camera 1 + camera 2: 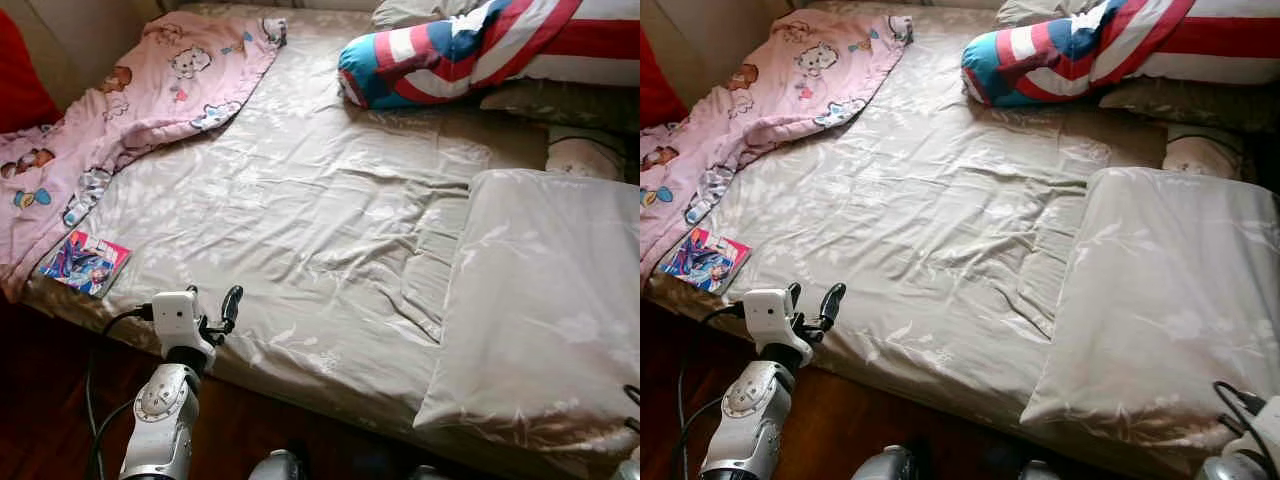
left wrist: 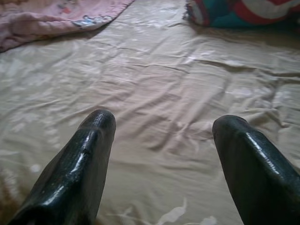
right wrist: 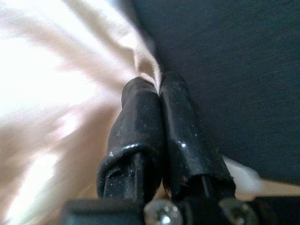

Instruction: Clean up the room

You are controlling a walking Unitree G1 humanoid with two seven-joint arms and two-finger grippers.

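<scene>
Home bedroom: bed [image 1: 330, 230], pillow [image 1: 545, 300].

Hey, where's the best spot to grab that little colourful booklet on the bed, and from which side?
Take the booklet by its near corner, coming from the floor side. It lies flat by the mattress edge, partly against the pink blanket, so the edge facing the left hand is the free one. That hand is open just to its right; a thin flat thing likely needs a pinch at the near edge.

The bed [image 1: 330, 230] is covered in creased beige cloth with a satin sheen, as is the pillow [image 1: 540, 300]. The pink blanket [image 1: 130, 110] looks soft and matt. The booklet [image 1: 85, 263] seems to be glossy paper. Glossy black fingers [image 2: 79, 164] are seen on the left tool [image 2: 161, 136].
</scene>
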